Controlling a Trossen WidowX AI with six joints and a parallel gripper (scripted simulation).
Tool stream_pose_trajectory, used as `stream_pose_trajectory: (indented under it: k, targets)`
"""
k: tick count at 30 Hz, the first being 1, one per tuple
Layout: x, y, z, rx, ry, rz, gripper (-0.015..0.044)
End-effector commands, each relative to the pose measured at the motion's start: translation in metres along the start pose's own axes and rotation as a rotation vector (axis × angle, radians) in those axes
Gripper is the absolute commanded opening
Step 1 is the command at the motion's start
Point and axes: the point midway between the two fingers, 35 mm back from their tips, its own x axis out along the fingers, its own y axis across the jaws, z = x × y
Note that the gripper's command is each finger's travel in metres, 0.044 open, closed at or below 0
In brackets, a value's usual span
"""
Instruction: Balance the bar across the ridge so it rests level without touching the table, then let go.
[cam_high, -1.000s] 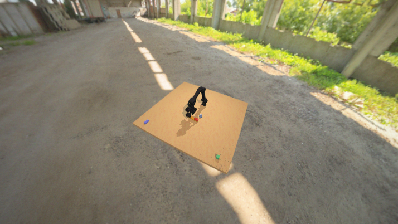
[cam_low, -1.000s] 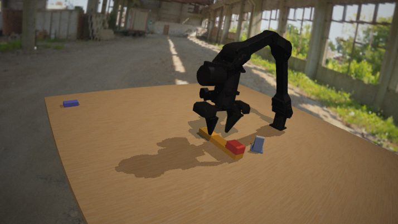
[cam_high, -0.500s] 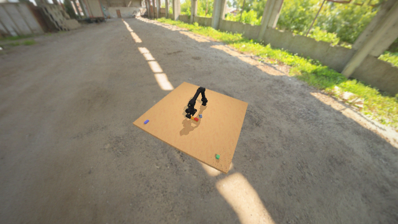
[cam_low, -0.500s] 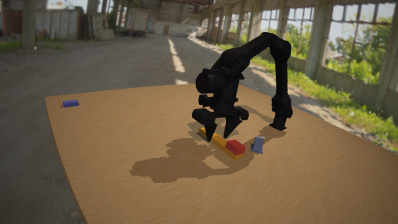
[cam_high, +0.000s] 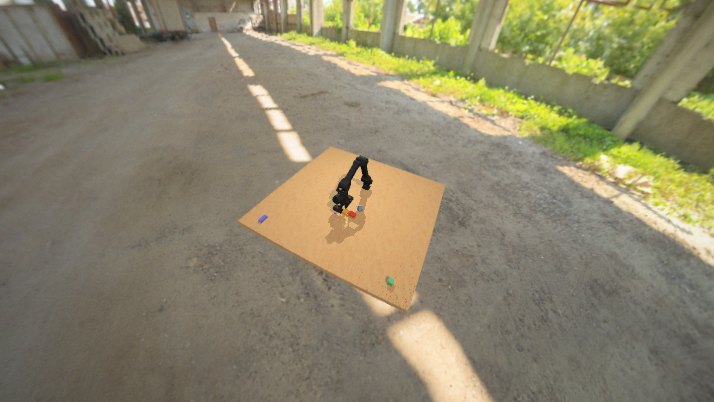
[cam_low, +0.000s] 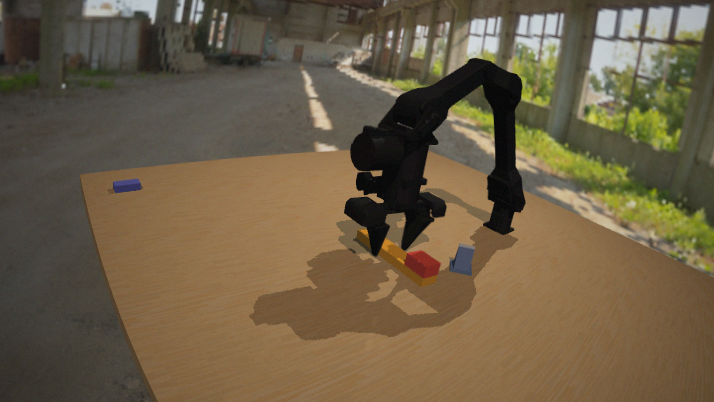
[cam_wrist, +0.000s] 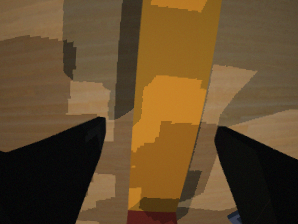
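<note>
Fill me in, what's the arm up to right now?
The gripper is open and low over the orange bar, one finger on each side, nothing grasped yet. The bar lies flat on the wooden table, with a red block on the end nearer the ridge. The small blue-grey ridge stands just beside that end, not under the bar. So the balancing itself hasn't begun. A blue block and a green block sit far off near the table edges.

The wrist view's lower edge cuts off the bar's (cam_wrist: 166, 129) red end.
</note>
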Motion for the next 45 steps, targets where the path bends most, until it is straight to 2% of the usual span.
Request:
stream_pose_trajectory:
  k: [1,6,12,17,45]
  targets:
    - [0.0,0.0,0.0,0.0,0.0,0.0,0.0289]
    - [0.0,0.0,0.0,0.0,0.0,0.0,0.0157]
    - [0.0,0.0,0.0,0.0,0.0,0.0,0.0118]
    - [-0.009,0.001,0.0,0.0,0.0,0.0,0.0]
    - [-0.08,0.003,0.0,0.003,0.003,-0.001,0.0]
